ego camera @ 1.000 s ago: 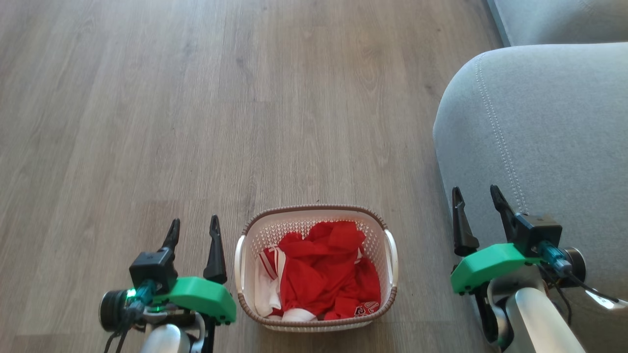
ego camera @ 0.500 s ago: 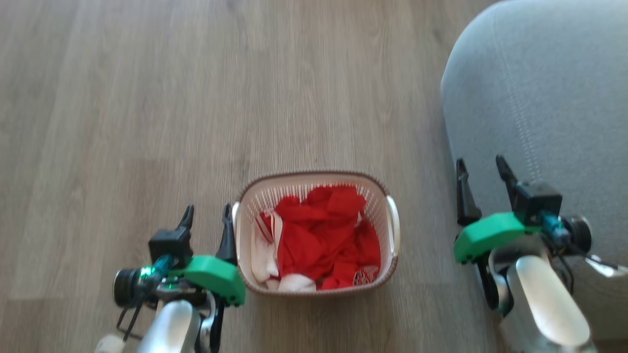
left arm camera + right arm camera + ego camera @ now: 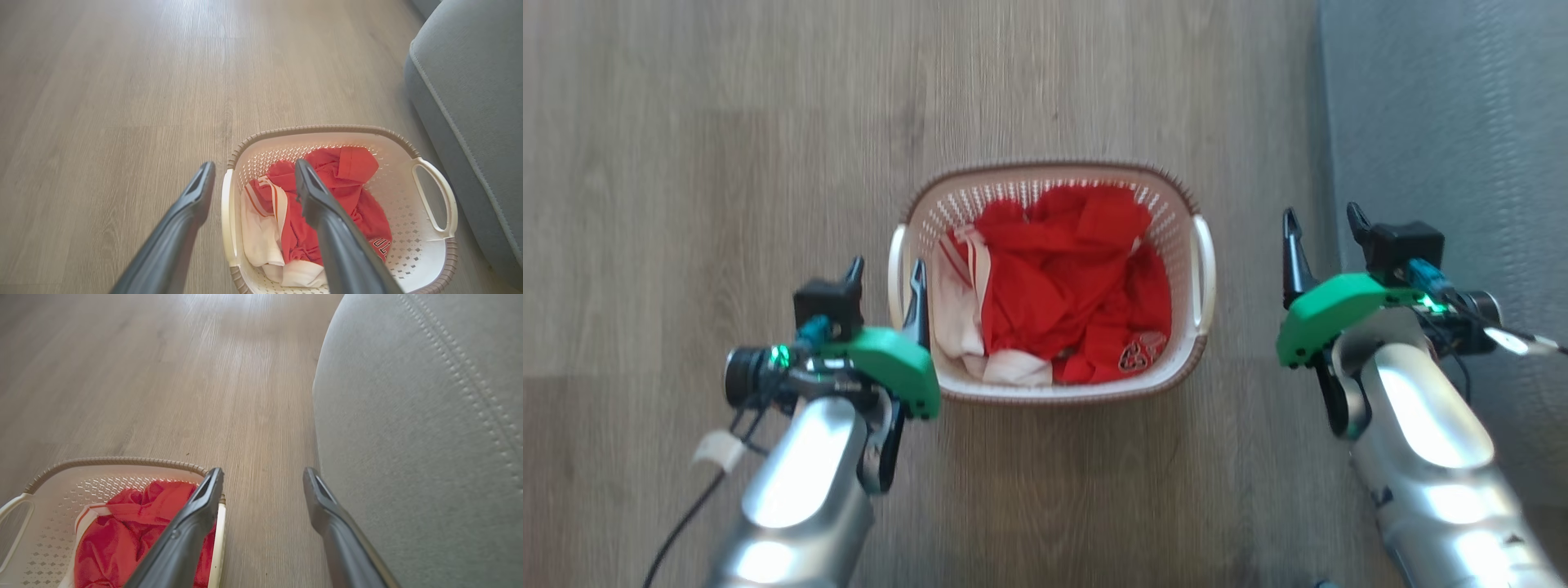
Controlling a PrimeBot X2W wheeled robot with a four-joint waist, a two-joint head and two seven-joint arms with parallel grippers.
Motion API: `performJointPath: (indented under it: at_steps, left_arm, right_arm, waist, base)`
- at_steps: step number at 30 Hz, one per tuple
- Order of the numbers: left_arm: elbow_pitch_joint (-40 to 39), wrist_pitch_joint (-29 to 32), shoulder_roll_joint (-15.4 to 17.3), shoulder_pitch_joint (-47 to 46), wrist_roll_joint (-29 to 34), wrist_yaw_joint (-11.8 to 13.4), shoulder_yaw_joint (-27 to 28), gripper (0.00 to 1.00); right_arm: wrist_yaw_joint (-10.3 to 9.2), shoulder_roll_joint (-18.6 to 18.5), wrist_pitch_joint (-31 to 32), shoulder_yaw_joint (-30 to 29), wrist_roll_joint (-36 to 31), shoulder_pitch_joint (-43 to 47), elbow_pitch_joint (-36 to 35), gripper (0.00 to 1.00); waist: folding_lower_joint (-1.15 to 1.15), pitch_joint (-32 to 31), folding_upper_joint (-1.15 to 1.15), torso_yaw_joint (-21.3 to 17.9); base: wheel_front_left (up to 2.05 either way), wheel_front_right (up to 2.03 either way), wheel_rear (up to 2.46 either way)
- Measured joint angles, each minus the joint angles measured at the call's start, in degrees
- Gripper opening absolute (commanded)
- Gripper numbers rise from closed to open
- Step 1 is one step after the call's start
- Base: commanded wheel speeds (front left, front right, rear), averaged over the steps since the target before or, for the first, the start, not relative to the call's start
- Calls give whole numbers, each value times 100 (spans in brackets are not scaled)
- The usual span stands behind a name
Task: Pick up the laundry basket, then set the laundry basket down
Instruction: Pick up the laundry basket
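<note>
Head view has the laundry basket [image 3: 1054,166] sitting on the wood floor [image 3: 727,122], red and white clothes [image 3: 1062,278] heaped inside. Its long side runs across from one arm to the other, with a white handle at each end. Left gripper [image 3: 886,265] is the nearer one: jaws wide, straddling the basket's left handle [image 3: 226,216] in the left wrist view, one finger [image 3: 179,220] outside it, the other over the clothes. Right gripper [image 3: 1321,212], jaws equally wide and holding nothing, hangs clear of the basket's right handle [image 3: 1203,261], in the gap toward the grey sofa [image 3: 1445,122]. I'd say that one must slide inward before both can clamp and lift.
</note>
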Motion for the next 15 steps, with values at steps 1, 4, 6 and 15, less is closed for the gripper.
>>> performJointPath:
  at_steps: [1, 4, 6, 15]
  left_arm:
    - [112, 0, -4, -126, -54, -13, -25, 100]
    - [504, 0, -21, -547, -104, -60, -141, 100]
    - [813, 0, -33, -808, -104, -84, -191, 100]
    - [2073, -1, -56, -1800, -353, -308, -713, 100]
  right_arm:
    - [0, -4, 4, 54, 87, -129, 192, 100]
    - [1, -12, 47, 278, 166, -506, 681, 100]
    - [1, -16, 92, 407, 202, -762, 951, 100]
    - [1, -35, 771, 1160, 1333, -1542, 1724, 100]
  waist:
    - [0, 111, 0, 8]
    - [-1, 436, 0, 24]
    - [-1, 641, 0, 26]
    - [0, 1486, 0, 54]
  base:
    - [0, 0, 0]
    - [0, 0, 0]
    - [0, 0, 0]
    - [0, 0, 0]
